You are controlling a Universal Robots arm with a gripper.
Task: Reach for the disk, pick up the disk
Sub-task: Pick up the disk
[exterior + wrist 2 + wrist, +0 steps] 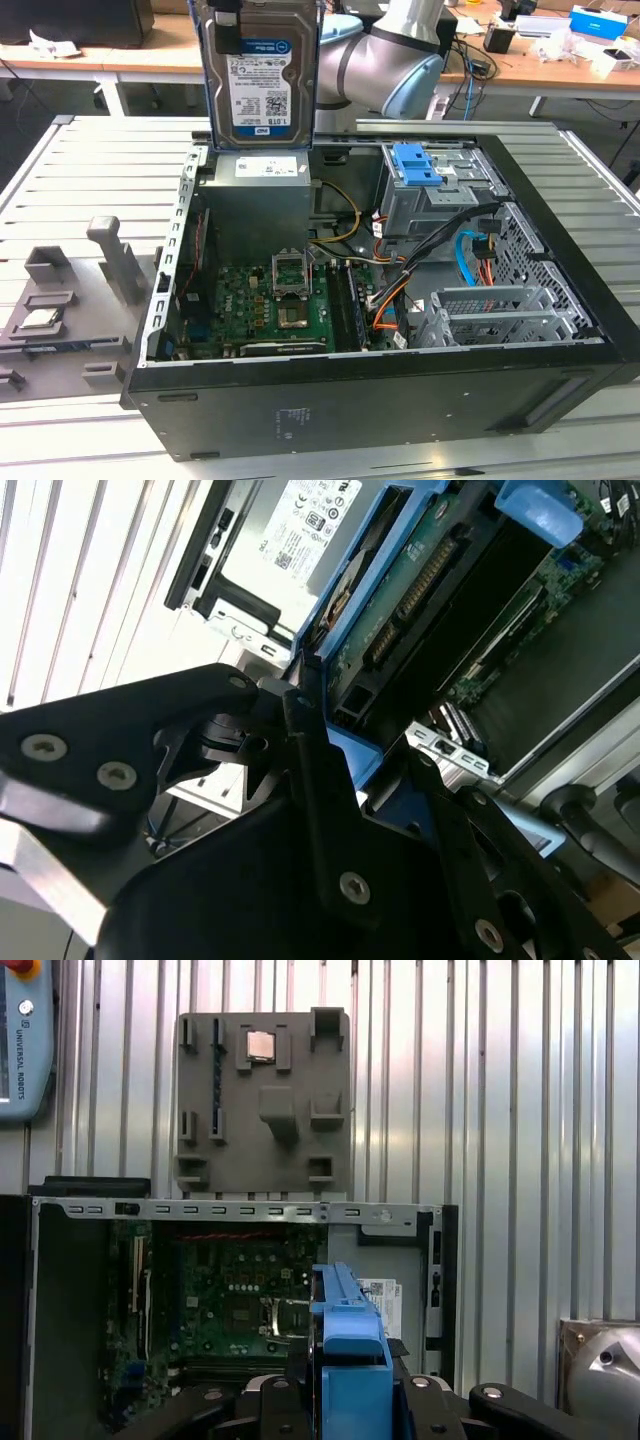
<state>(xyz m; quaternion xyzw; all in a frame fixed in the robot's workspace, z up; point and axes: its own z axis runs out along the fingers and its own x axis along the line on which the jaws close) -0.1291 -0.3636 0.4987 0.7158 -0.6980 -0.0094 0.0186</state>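
As the disk (258, 80) hangs upright just above the case (380, 400), at its twelve o'clock edge in the exterior view, I log reach and pick-up as done. Gripper (350, 1370) jaws are clamped on the blue rail in the first wrist view. By my read, nothing is left; the disk looks lifted clear.

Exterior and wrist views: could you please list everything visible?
disk: one, silver-grey, blue-railed, upright above the case
computer case: one, black, on the table
motherboard: one, green, inside the case
latch piece: one, blue, inside the case
fixture tray: one, grey, on the table, exterior view's left
processor chip: one, silver, on the fixture tray
table: one, white slatted, under the case
arm: one, grey and blue, behind the case
tool: one, black, shut on the disk
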